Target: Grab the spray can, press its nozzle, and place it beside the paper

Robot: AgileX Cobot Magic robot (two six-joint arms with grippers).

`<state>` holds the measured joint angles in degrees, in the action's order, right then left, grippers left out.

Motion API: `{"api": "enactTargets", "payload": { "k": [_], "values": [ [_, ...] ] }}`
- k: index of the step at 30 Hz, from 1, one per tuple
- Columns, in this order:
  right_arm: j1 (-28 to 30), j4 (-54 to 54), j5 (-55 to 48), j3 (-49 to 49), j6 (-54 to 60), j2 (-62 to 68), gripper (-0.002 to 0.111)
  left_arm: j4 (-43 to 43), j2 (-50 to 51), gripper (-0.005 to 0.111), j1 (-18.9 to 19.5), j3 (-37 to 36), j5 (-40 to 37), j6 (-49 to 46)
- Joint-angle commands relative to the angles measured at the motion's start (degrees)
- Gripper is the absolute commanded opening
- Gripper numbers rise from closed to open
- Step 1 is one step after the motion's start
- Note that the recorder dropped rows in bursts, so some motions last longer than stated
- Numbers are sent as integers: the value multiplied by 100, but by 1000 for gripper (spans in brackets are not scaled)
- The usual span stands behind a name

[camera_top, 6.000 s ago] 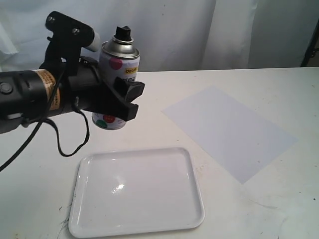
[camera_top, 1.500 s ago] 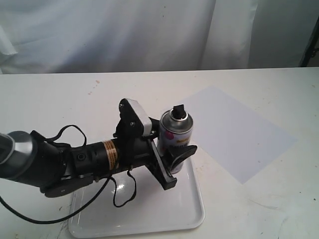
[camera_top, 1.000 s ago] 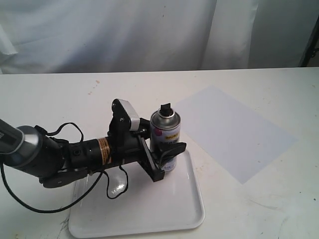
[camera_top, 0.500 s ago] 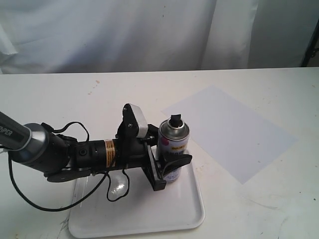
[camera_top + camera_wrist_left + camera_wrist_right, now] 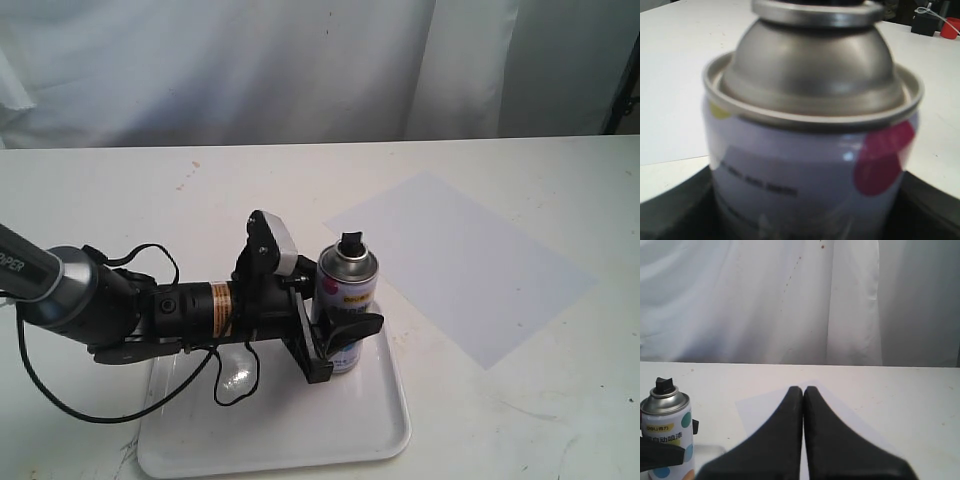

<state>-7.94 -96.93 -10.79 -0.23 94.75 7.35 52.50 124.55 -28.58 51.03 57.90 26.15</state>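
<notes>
The spray can (image 5: 347, 288), white with coloured dots and a silver dome, stands upright in my left gripper (image 5: 345, 335), which is shut on its body from the side. Its base is over the right part of the white tray (image 5: 270, 425); whether it touches the tray I cannot tell. The black nozzle (image 5: 351, 241) on top is free. The paper (image 5: 460, 260) lies flat just to the right. In the left wrist view the spray can (image 5: 810, 150) fills the picture. My right gripper (image 5: 803, 390) is shut and empty, with the spray can (image 5: 667, 435) far off to one side and the paper (image 5: 755, 412) beyond its tips.
The left arm and its black cable (image 5: 120, 410) lie low across the tray's left half. A white curtain (image 5: 300, 70) closes off the back of the table. The right arm does not show in the exterior view.
Over the last second my left gripper carried the can a little to the right and slightly lower, toward the tray's right edge. In the last half second it hardly moved.
</notes>
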Motion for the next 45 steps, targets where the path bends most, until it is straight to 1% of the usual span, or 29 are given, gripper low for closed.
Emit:
{"api": "enactTargets", "payload": {
  "k": [1, 12, 22, 25, 30, 36, 40, 45],
  "values": [
    [-24, 2, -43, 23, -72, 18, 0, 59, -45, 27, -1, 45, -82, 84],
    [-24, 2, -43, 23, -72, 18, 0, 34, -45, 27, -1, 45, 351, 84],
    [-24, 2, -42, 23, -99, 18, 0, 71, -45, 27, -1, 45, 352, 251],
    [-24, 2, -42, 23, -99, 18, 0, -18, -45, 27, -1, 45, 197, 318],
    [-24, 2, -42, 23, -115, 18, 0, 30, -45, 27, -1, 45, 184, 382],
    [-24, 2, -42, 23, -115, 18, 0, 91, -45, 27, -1, 59, 378, 369],
    [-24, 2, -42, 23, -199, 18, 0, 358, -45, 28, -1, 137, 367, 489],
    [-24, 2, -42, 23, -199, 18, 0, 297, -45, 28, -1, 162, 392, 485]
  ]
}}
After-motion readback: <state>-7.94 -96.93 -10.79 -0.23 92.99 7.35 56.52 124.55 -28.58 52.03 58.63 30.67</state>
